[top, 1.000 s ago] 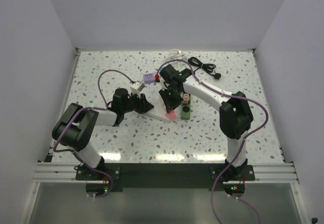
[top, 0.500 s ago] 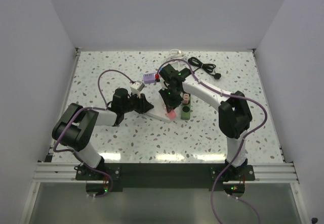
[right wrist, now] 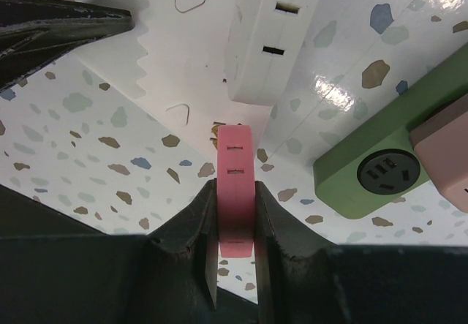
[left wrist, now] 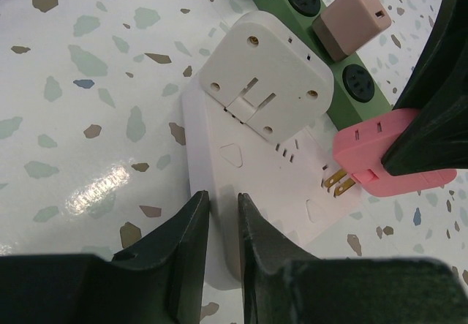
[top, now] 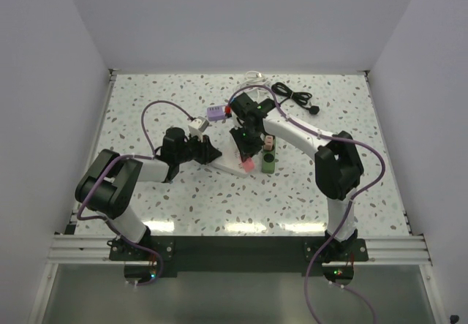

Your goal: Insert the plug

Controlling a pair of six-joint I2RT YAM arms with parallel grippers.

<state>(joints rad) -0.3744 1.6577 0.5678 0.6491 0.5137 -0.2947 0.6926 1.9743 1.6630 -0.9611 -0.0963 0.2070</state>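
A white power strip (top: 225, 162) lies flat in the middle of the table, with a white adapter (left wrist: 263, 83) plugged into it. My left gripper (left wrist: 223, 214) is shut on the near edge of the white power strip (left wrist: 248, 159). My right gripper (right wrist: 235, 189) is shut on a pink plug (right wrist: 235, 192). In the left wrist view the pink plug (left wrist: 380, 159) has its brass prongs (left wrist: 338, 183) right at the strip's face, by its far end. It also shows in the top view (top: 248, 166).
A green power strip (top: 268, 164) lies just right of the white one and carries a tan adapter (left wrist: 356, 28). A purple block (top: 216, 111), a white cable (top: 197, 126) and a coiled black cable (top: 294, 96) lie farther back.
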